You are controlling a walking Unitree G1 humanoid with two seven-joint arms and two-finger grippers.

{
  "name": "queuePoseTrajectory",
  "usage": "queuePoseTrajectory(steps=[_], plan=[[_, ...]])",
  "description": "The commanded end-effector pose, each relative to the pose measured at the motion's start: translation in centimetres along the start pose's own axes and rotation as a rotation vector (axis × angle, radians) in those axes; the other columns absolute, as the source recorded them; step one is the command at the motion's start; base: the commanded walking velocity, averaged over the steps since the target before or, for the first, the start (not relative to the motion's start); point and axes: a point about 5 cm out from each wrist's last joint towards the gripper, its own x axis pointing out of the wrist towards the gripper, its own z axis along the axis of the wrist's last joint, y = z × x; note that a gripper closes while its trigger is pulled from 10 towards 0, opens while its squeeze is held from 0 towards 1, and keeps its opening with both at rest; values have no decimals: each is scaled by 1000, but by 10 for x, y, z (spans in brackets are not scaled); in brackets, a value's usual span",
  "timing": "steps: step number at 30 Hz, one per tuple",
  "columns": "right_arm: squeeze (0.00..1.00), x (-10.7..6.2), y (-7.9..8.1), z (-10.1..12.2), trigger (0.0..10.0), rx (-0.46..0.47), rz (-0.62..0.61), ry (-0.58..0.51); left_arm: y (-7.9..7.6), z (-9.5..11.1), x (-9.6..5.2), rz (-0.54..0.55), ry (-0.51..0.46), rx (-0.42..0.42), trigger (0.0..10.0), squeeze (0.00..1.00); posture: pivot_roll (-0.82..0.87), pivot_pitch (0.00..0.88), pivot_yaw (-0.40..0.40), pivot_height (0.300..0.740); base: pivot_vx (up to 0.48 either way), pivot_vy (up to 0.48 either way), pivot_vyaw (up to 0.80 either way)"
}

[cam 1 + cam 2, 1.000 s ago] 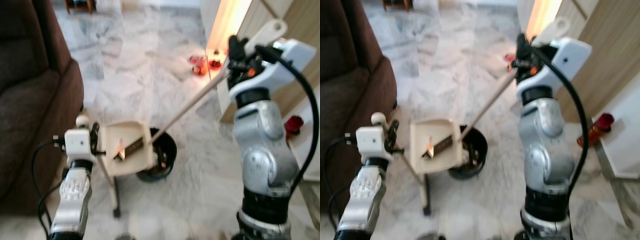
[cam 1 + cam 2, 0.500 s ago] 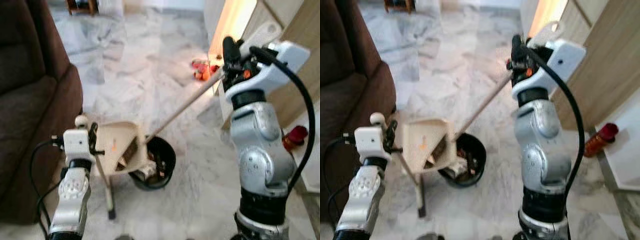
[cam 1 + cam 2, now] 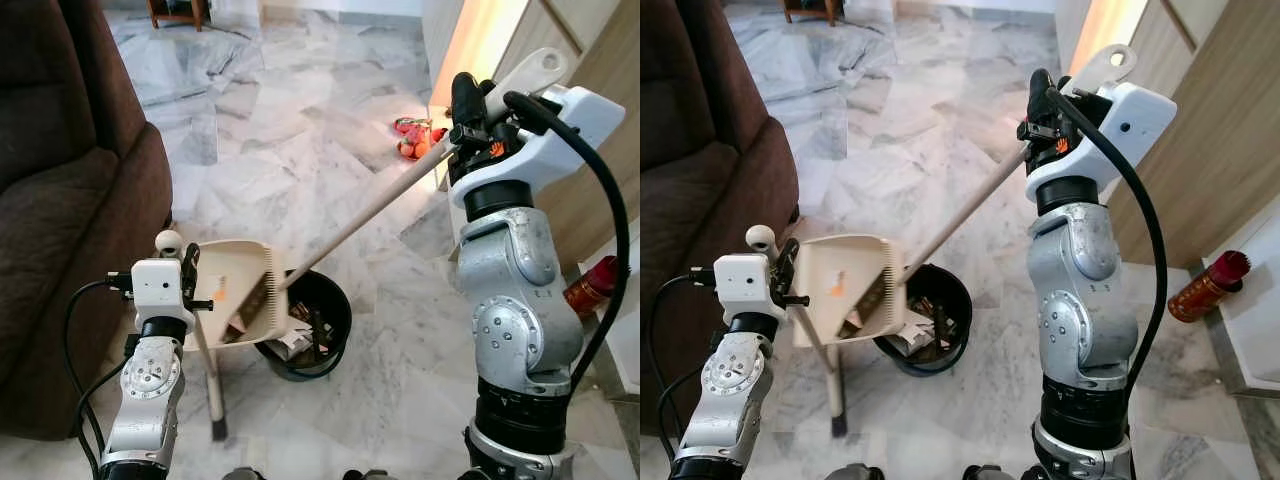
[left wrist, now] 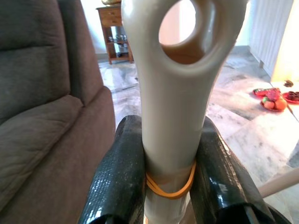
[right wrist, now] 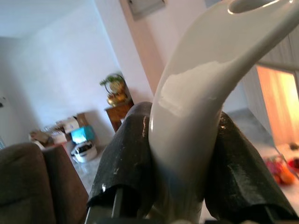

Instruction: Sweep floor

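1. My left gripper clamps the broom handle, pan tilted over the black bin.
2. My right gripper grips the dustpan handle; the broom's head hangs below the pan.
3. I see a brown sofa close on the left, a red bottle right.

The floor is polished grey-white marble tile with a soft sheen. At about 9 o'clock there's a brown sofa in a matt, suede-like cloth. The dustpan looks like cream plastic with a smooth, slightly dull finish, and its handle is glossier up close. The broom handle is the same cream plastic, shiny enough to catch highlights, with a yellow rubber band around it. The bin at 6 o'clock is black plastic, fairly glossy. The left gripper's fingers have a textured, grippy black surface. The arms are brushed silver metal with white plastic shells, and at 3 o'clock there's a light wood-grain panel.
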Motion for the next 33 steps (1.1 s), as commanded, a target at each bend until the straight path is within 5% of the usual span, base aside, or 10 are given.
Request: queuePoseTrajectory(steps=[1,9,20,33], plan=[[0,-1,3,20,10000,-37,11,-118,0,5,0,-1,-31,-3,10000,0,137,170,-25,740,0,0,0],[0,-4,7,21,10000,-140,32,-148,0,5,0,-4,-30,-5,10000,0,135,169,-26,740,0,0,0],[0,-19,38,4,10000,-360,284,-176,-2,4,-1,-11,-28,-7,10000,0,134,163,-26,740,0,0,0],[0,-33,58,-3,10000,-429,369,-247,-3,4,-1,-17,-30,-10,10000,0,132,160,-24,740,0,0,0]])
